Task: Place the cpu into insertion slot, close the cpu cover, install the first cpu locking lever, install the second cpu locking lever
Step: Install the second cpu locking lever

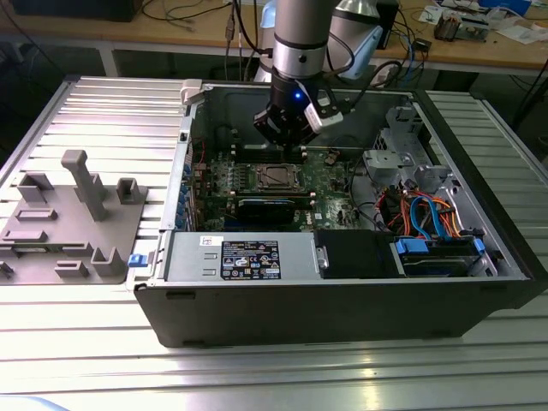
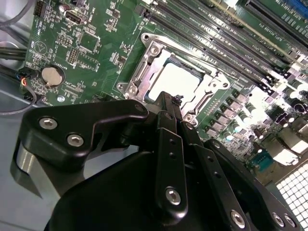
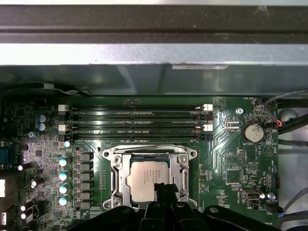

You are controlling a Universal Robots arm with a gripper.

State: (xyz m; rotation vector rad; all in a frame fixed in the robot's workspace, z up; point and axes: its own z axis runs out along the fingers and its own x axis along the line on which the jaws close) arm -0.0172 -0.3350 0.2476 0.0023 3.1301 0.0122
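**Pinched-together fingers over a seated cpu**

The gripper has its fingers drawn together, holding nothing, their tips hanging just over one edge of the socket. In the first wrist view the gripper overlaps the near rim of the cpu, which lies flat in the slot with its dull silver top bare. The cpu is ringed by the cpu cover, a silvery frame lying down around the chip; whether the levers are latched I cannot tell.

Just beside the socket run four long memory slots; a coin battery sits well apart on the green board. In the exterior view the gripper stands inside the open computer case, its steel wall close behind.
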